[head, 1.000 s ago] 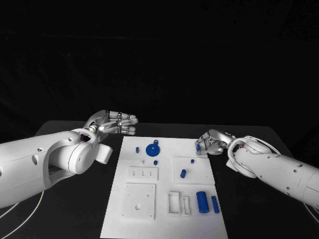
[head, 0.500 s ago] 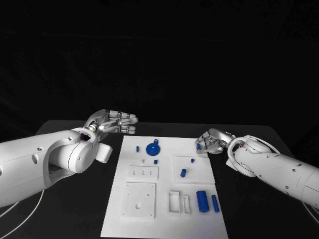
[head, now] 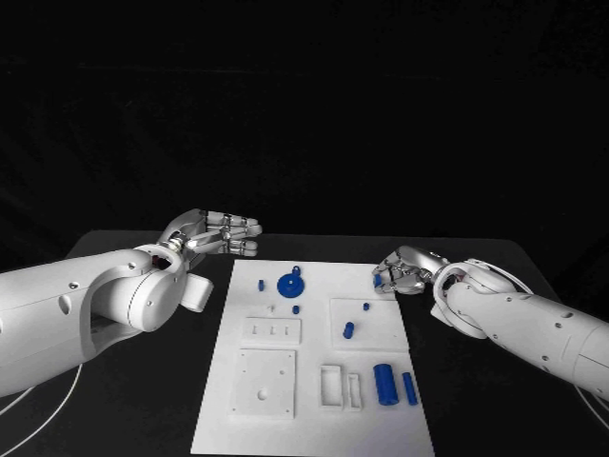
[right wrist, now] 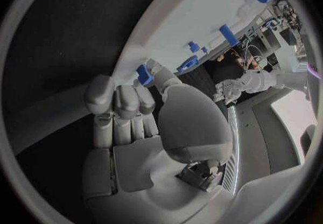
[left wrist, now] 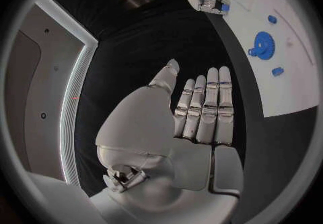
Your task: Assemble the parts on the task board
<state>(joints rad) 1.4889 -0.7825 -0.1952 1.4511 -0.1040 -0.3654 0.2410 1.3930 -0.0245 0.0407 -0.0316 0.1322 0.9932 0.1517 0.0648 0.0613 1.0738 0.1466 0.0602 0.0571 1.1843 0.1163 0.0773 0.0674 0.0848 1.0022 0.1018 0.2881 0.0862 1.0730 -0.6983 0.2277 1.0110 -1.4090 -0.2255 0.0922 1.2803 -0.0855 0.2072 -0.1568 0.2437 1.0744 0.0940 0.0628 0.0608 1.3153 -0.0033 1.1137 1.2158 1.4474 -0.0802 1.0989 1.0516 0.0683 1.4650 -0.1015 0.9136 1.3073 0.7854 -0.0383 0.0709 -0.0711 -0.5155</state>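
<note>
Right hand (head: 403, 273) unmoved, part (right wrist: 143, 75) pinched

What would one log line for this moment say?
left hand: open, beside task board | right hand: pinching small blue part at board's edge | blue gear: on board

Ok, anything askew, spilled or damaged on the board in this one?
Nothing stands out. The blue parts lie in order on the task board; the right hand pinches a small blue part at its edge, and the left hand holds nothing.

Head camera overhead; wrist cameras behind hands, sharing task board (head: 319, 352).
</note>
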